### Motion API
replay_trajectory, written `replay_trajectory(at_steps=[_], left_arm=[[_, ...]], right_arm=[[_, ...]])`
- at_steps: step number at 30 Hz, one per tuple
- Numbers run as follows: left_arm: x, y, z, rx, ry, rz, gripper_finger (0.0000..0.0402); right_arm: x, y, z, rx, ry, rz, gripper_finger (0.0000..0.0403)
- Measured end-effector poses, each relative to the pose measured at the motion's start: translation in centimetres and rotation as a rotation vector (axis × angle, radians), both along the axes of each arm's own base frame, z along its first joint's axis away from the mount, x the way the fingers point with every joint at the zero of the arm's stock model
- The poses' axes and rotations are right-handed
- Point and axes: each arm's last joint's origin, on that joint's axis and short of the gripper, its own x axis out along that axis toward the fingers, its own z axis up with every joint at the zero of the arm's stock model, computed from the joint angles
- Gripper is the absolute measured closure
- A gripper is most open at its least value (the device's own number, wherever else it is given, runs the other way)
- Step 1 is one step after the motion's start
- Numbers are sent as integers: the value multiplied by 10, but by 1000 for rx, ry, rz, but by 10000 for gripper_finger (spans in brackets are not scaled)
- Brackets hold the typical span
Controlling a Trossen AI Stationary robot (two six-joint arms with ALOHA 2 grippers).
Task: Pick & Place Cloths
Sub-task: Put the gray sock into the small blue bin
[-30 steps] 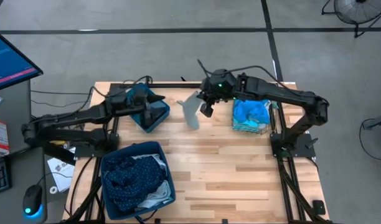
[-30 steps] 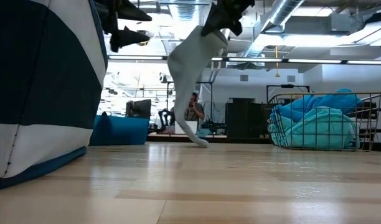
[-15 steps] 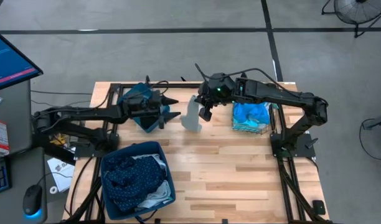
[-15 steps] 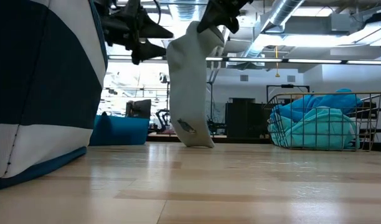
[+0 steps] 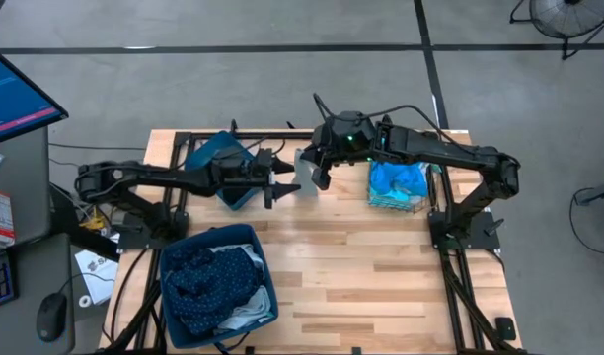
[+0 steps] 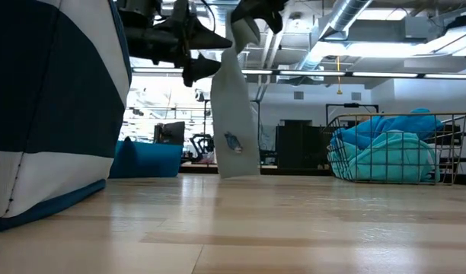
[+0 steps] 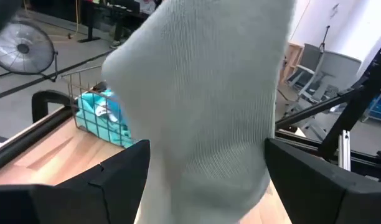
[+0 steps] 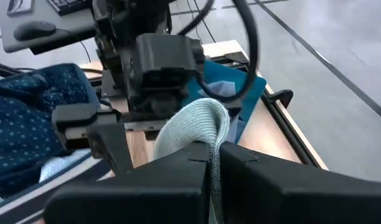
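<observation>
Two grippers meet at one small grey-green cloth (image 5: 304, 170), left of the wire-mesh basket (image 5: 399, 184)

High view: right gripper (image 5: 320, 170) is clamped on the cloth; left gripper (image 5: 283, 185), fingers apart, is just beside it. Low view: the cloth (image 6: 234, 114) hangs with its lower end at the table (image 6: 294, 221). Left wrist view: the cloth (image 7: 203, 106) sits between the spread fingers (image 7: 119, 180). Right wrist view: pinched fingers (image 8: 197, 168) grip its folded top (image 8: 193, 124)

left end effector (image 5: 282, 183) spread wide, arm reaching toward centre | right end effector (image 5: 312, 161) pinched closed, raised, arm extended leftward
</observation>
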Motion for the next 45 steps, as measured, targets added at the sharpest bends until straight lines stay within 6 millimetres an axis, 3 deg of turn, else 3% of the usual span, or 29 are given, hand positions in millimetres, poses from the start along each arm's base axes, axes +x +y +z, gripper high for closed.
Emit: replay_trajectory(at_steps=[13,17,23,29,34,40,45], left_arm=[[19,5,10,13,-26,-5,114],[19,5,10,7,-23,-6,179],[18,5,10,-43,-25,-3,365],[15,4,16,-63,-36,6,399],[-10,11,43,-23,-63,112,401],[-64,23,78,117,-36,360,401],[-107,25,91,184,38,516,401]], right_arm=[[5,18,3,9,-33,52,403],[5,21,4,8,-44,60,403],[5,23,5,13,-57,79,400],[4,21,7,0,-53,81,367],[-4,16,28,-8,-38,69,331],[-19,10,57,-30,-10,58,300],[-33,9,77,-24,17,45,284]])
